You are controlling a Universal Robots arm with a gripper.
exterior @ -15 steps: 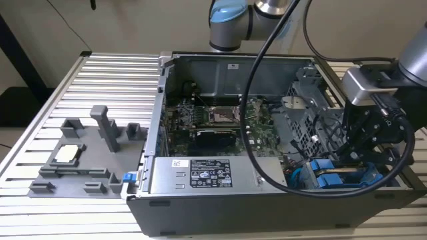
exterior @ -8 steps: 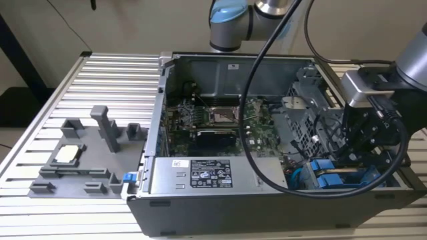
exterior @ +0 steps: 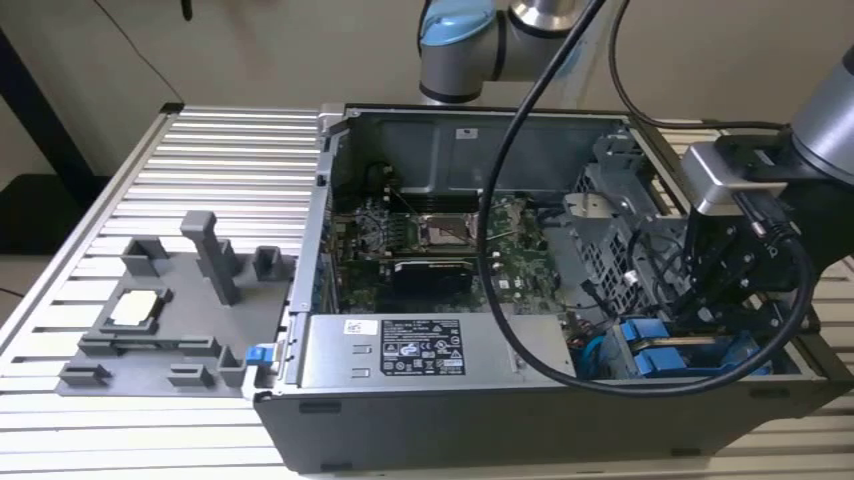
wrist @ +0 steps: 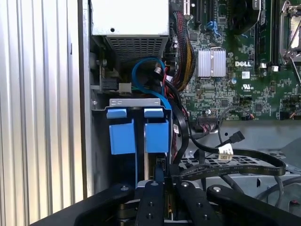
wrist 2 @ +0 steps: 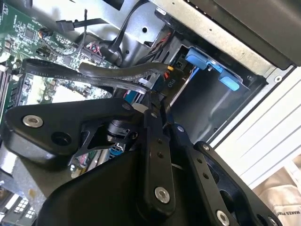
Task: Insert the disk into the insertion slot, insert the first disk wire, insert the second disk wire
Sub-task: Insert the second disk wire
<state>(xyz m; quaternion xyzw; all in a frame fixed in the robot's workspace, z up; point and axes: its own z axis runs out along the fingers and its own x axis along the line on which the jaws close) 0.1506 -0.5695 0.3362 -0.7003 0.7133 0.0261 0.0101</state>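
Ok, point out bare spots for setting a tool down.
Free: ribbed table behind the grey fixture plate, and the strip in front of the computer case. Crowded: inside the case around the gripper, blue drive carriers and cables.

Printed matter, not transcribed: a black-and-white rating label point(exterior: 420, 345) with a smaller white sticker point(exterior: 362, 326) on the power-supply box point(exterior: 534, 350), and a white sticker point(exterior: 466, 132) on the case's rear wall. White logo lettering point(wrist: 243, 63) and certification marks point(wrist: 247, 87) on the green motherboard point(wrist: 221, 94); a yellow-and-white tag point(wrist: 225, 151) on a black cable. Short white code point(wrist 2: 170, 83) on a black connector; faint lettering point(wrist 2: 61, 73) along the flat black cable.
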